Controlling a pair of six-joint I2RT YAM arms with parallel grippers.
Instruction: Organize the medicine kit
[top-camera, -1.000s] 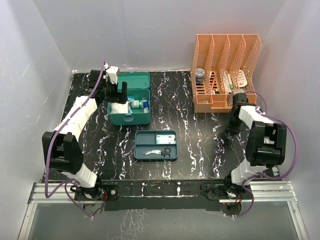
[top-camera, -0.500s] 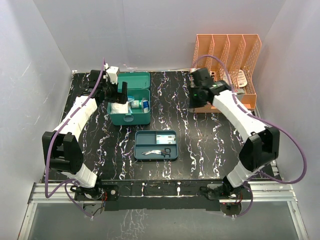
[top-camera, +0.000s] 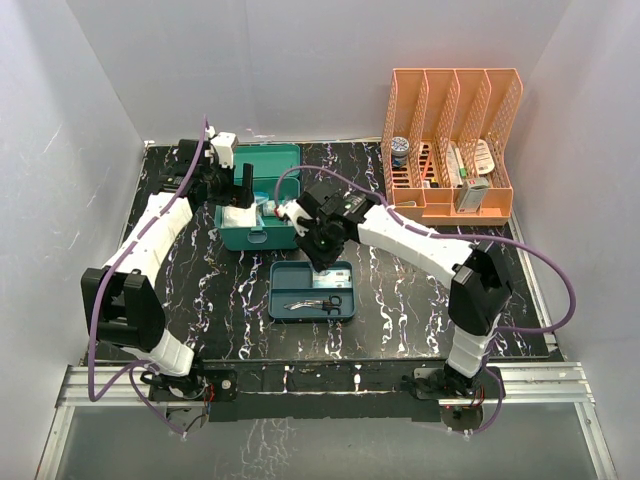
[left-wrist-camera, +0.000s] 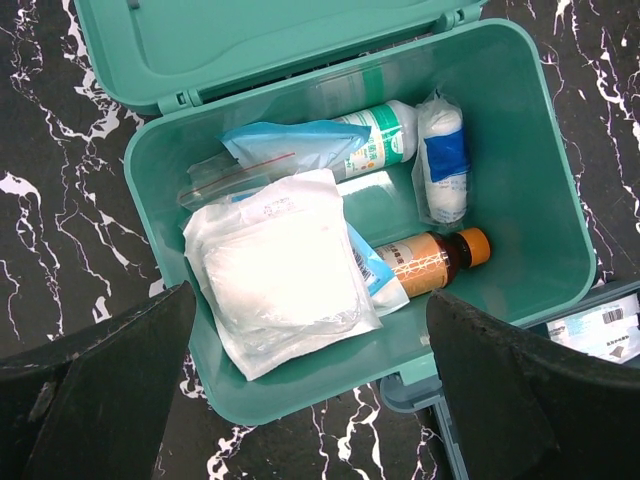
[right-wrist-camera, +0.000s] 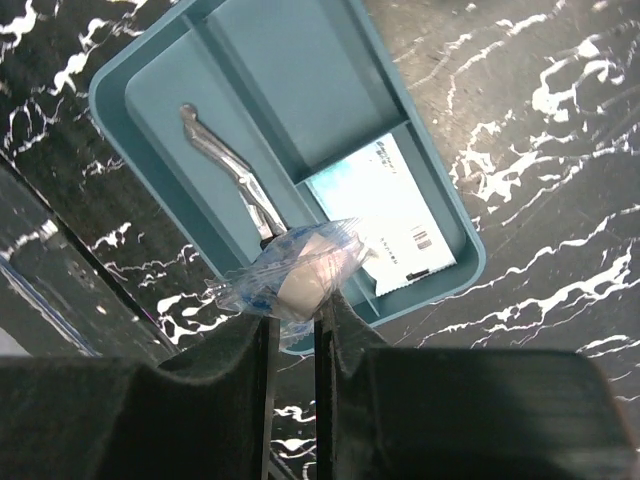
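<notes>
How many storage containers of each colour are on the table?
Teal-green medicine kit: 1
Blue-teal tray: 1
Orange file rack: 1
Total: 3

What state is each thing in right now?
medicine kit, lid open, supplies inside.
left end effector, open above the kit.
right end effector, shut on wrapped roll, above tray.
wrapped roll, pinched, off the table.
tray, holds scissors and a packet.
scissors, lying flat.
file rack, upright, partly loaded.
</notes>
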